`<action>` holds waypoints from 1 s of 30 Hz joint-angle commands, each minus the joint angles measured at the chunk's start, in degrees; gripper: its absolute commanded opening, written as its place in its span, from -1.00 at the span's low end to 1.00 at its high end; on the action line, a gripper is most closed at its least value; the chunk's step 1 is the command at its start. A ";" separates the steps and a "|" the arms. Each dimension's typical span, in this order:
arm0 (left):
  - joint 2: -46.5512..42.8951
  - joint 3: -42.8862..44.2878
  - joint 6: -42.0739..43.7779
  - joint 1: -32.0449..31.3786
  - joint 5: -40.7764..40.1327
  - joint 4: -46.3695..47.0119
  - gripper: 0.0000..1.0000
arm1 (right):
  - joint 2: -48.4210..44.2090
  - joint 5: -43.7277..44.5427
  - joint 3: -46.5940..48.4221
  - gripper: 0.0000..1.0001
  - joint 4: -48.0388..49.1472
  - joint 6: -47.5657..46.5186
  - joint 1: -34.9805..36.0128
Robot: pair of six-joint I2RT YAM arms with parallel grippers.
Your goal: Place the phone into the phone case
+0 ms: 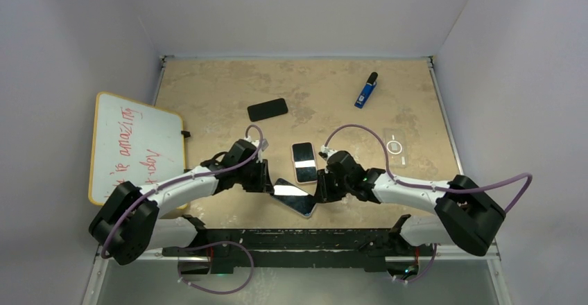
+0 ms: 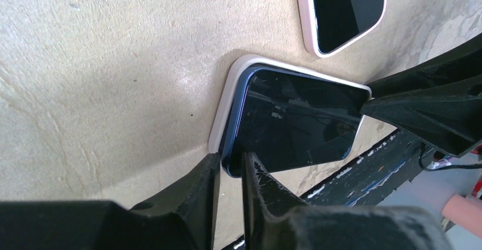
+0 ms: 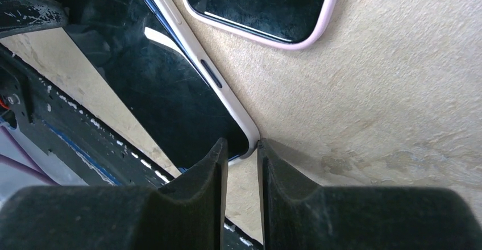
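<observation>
A dark phone (image 1: pixel 295 197) with a blue rim lies in a white phone case near the table's front edge, between both grippers. In the left wrist view the phone (image 2: pixel 295 119) has its near corner raised out of the white case (image 2: pixel 227 99). My left gripper (image 2: pixel 231 165) is slightly open at that corner; it also shows in the top view (image 1: pixel 269 180). In the right wrist view the phone (image 3: pixel 153 85) sits inside the case (image 3: pixel 193 54). My right gripper (image 3: pixel 243 148) is slightly open at the case's corner; in the top view it (image 1: pixel 320 193) is at the phone's right end.
A second phone in a pink case (image 1: pixel 304 161) lies just behind, also seen in the wrist views (image 2: pixel 344 8) (image 3: pixel 261 0). A black phone (image 1: pixel 267 109), a blue marker-like item (image 1: pixel 366 90) and a clear case (image 1: pixel 395 145) lie farther back. A whiteboard (image 1: pixel 135 145) leans at left.
</observation>
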 commanded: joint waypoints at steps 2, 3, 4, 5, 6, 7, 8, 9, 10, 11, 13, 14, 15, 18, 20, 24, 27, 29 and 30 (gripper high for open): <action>-2.01 3.24 0.18 -0.99 -3.67 -5.04 -0.36 | -2.85 -2.17 -1.25 -0.45 -0.07 1.20 0.42; -2.55 3.39 0.31 -1.00 -4.35 -5.99 -0.31 | -3.17 -2.44 -1.17 -0.42 -0.69 0.96 0.42; -3.24 3.48 0.33 -1.01 -4.70 -6.59 -0.28 | -3.37 -2.81 -1.08 -0.38 -1.35 0.65 0.42; -3.78 3.38 0.26 -1.01 -4.72 -6.87 -0.25 | -3.31 -3.36 -0.84 -0.35 -1.67 0.14 0.42; -4.32 3.22 -0.03 -1.06 -4.37 -6.91 -0.23 | -3.16 -3.52 -0.68 -0.33 -1.92 -0.24 0.42; -4.79 2.98 -0.19 -1.03 -3.85 -6.98 -0.22 | -3.02 -3.47 -0.62 -0.32 -1.89 -0.47 0.42; -5.15 2.75 -0.39 -1.02 -3.43 -6.95 -0.22 | -2.81 -3.45 -0.86 -0.32 -1.59 -0.48 0.42; -5.45 2.31 -0.60 -1.04 -2.98 -6.89 -0.21 | -2.59 -3.71 -0.99 -0.32 -1.00 -0.51 0.42; -5.72 1.90 -0.82 -0.98 -2.54 -6.71 -0.20 | -2.34 -3.99 -1.16 -0.32 -0.52 -0.58 0.42; -5.98 1.41 -1.08 -0.99 -2.10 -6.35 -0.18 | -1.96 -4.06 -1.09 -0.32 -0.44 -0.67 0.42; -6.56 0.26 -1.73 -1.02 -0.75 -4.98 -0.17 | -1.76 -4.07 -0.91 -0.32 -0.43 -0.69 0.42; -6.85 -0.39 -2.21 -1.10 0.26 -3.92 -0.17 | -1.95 -4.10 -0.92 -0.31 -0.52 -0.69 0.42; -7.00 -1.08 -2.82 -1.08 1.39 -2.51 -0.17 | -2.35 -4.33 -0.84 -0.29 -1.09 -0.30 0.42; -7.01 -2.52 -4.31 -1.10 3.73 0.54 -0.20 | -3.75 -1.84 0.55 -0.21 -2.90 -0.60 0.42; -6.59 -2.88 -4.65 -1.06 3.85 1.08 -0.22 | -4.28 -0.16 1.51 -0.06 -2.67 -1.16 0.35; -5.62 -3.47 -5.09 -1.06 4.46 2.37 -0.26 | -2.38 -0.17 3.68 0.08 -0.73 -3.71 -0.18; -4.80 -4.06 -5.52 -1.08 4.12 3.81 -0.29 | 1.54 -1.51 5.77 0.18 0.23 -6.08 -0.28; -3.95 -4.37 -5.63 -1.11 3.80 5.18 -0.34 | 4.39 -2.51 6.78 0.21 1.69 -6.90 -0.37; -3.39 -4.53 -5.67 -1.06 3.50 5.69 -0.37 | 5.71 -3.40 7.24 0.22 2.34 -7.34 -0.37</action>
